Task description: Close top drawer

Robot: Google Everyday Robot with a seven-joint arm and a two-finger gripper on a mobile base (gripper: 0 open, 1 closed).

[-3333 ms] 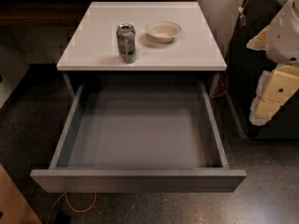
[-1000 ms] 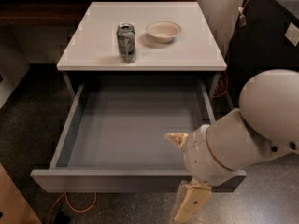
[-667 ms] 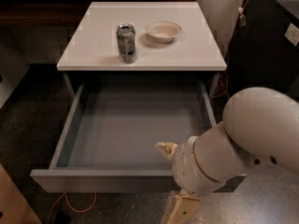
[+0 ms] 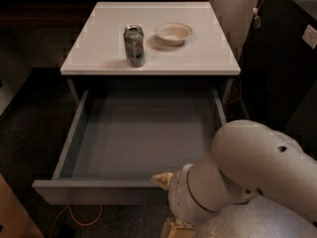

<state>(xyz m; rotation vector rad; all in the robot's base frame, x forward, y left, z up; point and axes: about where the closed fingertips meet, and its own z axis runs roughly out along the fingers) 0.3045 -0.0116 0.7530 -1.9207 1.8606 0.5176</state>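
Note:
The top drawer stands pulled far out of the white-topped cabinet, and its grey inside holds nothing. Its flat grey front panel faces me at the bottom of the camera view. My arm, a large pale rounded shell, covers the drawer's front right corner. My gripper hangs at the bottom edge of the view, just in front of and below the front panel, partly cut off.
On the cabinet top stand a green-grey drink can and a pale bowl. A black unit with cables stands to the right. An orange cable lies on the dark floor at the lower left.
My arm has swung in from the right and moved left and down across the drawer's front right corner. The drawer, can and bowl have not moved.

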